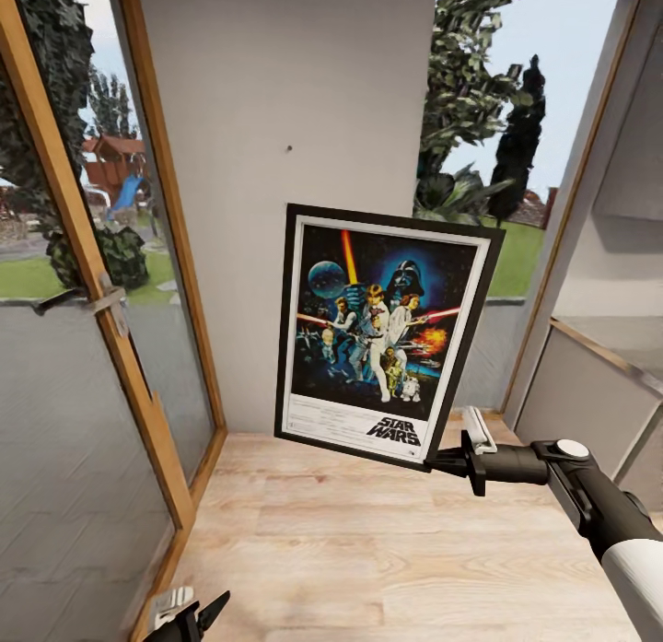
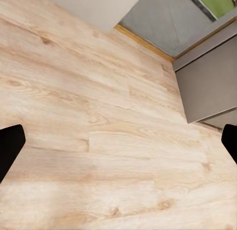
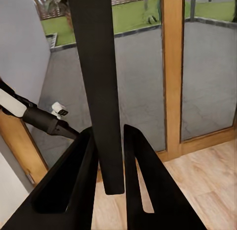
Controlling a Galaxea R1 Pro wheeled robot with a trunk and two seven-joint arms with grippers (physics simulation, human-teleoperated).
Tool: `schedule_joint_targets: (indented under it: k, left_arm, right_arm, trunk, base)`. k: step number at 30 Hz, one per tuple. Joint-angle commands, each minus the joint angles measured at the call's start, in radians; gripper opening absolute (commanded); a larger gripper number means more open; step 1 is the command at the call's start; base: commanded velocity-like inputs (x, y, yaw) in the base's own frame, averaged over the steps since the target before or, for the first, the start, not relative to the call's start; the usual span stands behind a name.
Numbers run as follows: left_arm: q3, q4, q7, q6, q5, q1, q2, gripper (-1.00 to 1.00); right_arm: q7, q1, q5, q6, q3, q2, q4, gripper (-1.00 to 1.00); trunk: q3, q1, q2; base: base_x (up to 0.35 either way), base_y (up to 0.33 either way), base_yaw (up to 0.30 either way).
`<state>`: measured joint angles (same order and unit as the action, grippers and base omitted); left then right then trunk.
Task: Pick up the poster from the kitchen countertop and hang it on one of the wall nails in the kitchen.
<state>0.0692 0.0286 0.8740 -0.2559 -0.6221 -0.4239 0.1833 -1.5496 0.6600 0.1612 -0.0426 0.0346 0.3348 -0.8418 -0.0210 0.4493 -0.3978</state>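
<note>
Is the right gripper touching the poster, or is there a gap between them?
Touching. In the right wrist view, the right gripper has both fingers pressed against the poster frame edge, with no gap visible.

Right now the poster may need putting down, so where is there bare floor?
The wood floor is bare between the glass door and the right claw. The poster crowds the wall.

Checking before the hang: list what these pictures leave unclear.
- Poster back: head view shows its front; right wrist view shows its edge.
- Wall nail: a tiny dark speck, head view.
- Left gripper: cut off by the frame edge, head view; its fingertips sit wide apart, left wrist view.
</note>
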Motion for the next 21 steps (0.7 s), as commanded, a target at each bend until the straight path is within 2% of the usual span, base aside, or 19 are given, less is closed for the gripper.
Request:
schedule_joint_targets:
  k: [1, 9, 21]
  left_arm:
    - [0.007, -0.001, 0.002, -0.006, -0.005, -0.001, 0.000, 1.00]
    - [0.007, -0.001, 0.001, -0.006, -0.005, -0.001, 0.001, 1.00]
    - [0.007, -0.001, 0.000, -0.006, -0.005, -0.001, 0.001, 1.00]
  right_arm:
    - [-0.003, 0.001, 0.006, -0.008, 0.004, 0.001, 0.001, -1.00]
    - [-0.003, 0.001, 0.006, -0.008, 0.004, 0.001, 0.000, -1.00]
    - [-0.004, 0.001, 0.006, -0.007, 0.004, 0.001, 0.000, -1.00]
  trunk:
    - [-0.002, 0.001, -0.002]
    - [-0.002, 0.001, -0.002]
    - [-0.002, 0.001, -0.002]
  base:
    - [0.019, 0.032, -0.019]
    - [0.081, 0.011, -0.007]
    - [0.307, 0.001, 0.000]
